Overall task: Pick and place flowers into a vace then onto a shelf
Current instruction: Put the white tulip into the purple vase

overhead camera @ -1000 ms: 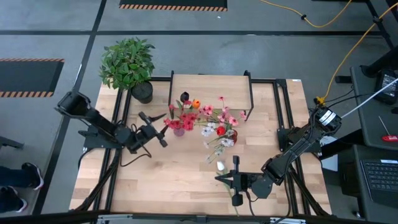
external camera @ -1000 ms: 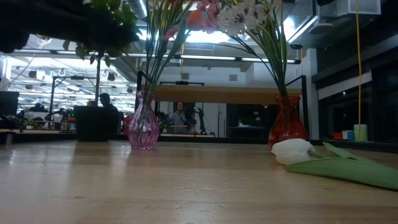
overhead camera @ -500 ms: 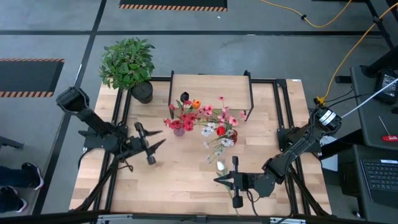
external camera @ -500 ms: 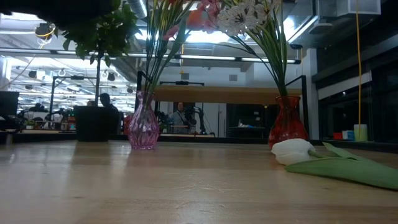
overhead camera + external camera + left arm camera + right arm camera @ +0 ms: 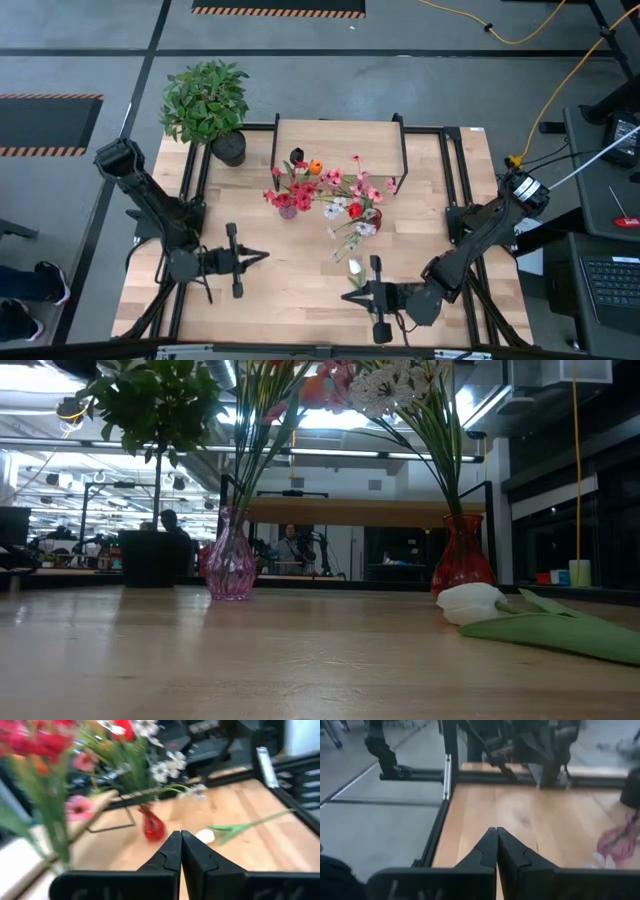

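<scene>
Two vases of flowers stand before the empty shelf; one white flower lies loose. Both hands closed, empty.

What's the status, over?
Left hand shut, empty. Right hand shut, empty. White-bloomed green-stemmed flower lying flat on the table. Nothing blocking.

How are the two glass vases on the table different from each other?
The pink vase is pale and ribbed, while the red vase is a deeper, solid colour. The pink vase holds mostly red and orange blooms; the red vase holds mostly white and pink ones. The loose white flower lies near the red vase, far from the pink one. Both stand upright before the shelf.
</scene>
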You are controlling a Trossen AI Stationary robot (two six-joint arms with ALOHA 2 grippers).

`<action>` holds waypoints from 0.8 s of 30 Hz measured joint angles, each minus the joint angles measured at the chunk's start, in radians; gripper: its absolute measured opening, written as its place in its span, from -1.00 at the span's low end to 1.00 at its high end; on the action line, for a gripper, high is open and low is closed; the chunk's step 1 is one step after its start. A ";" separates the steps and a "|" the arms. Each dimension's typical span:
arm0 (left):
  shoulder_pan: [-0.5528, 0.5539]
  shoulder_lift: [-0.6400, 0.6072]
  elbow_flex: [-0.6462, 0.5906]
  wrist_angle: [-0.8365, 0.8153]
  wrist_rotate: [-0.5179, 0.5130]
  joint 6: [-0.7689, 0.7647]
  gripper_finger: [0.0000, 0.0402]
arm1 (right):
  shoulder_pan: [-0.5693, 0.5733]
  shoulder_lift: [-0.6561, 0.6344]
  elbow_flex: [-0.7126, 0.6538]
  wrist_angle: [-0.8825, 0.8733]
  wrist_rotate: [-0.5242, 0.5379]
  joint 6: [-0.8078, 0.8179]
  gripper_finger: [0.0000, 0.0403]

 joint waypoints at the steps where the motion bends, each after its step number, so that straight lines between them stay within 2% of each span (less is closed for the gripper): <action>1: 0.000 0.000 0.016 -0.047 0.028 -0.036 -0.99 | 0.004 0.000 0.032 -0.071 0.001 0.040 -0.98; 4: 0.000 0.000 0.050 -0.139 0.115 -0.134 -0.99 | 0.021 0.002 0.115 -0.274 0.001 0.195 -0.98; 9: 0.000 0.007 0.086 -0.239 0.222 -0.281 -0.99 | 0.076 0.063 0.225 -0.457 0.004 0.393 -0.99; 13: -0.012 0.029 0.105 -0.317 0.224 -0.357 -0.99 | 0.122 0.154 0.365 -0.624 0.003 0.554 -0.99; 19: -0.028 0.048 0.105 -0.324 0.224 -0.360 -1.00 | 0.154 0.331 0.597 -0.972 -0.014 0.866 -0.99; 24: -0.037 0.048 0.106 -0.324 0.224 -0.359 -0.97 | 0.154 0.458 0.733 -1.231 -0.142 1.099 -0.99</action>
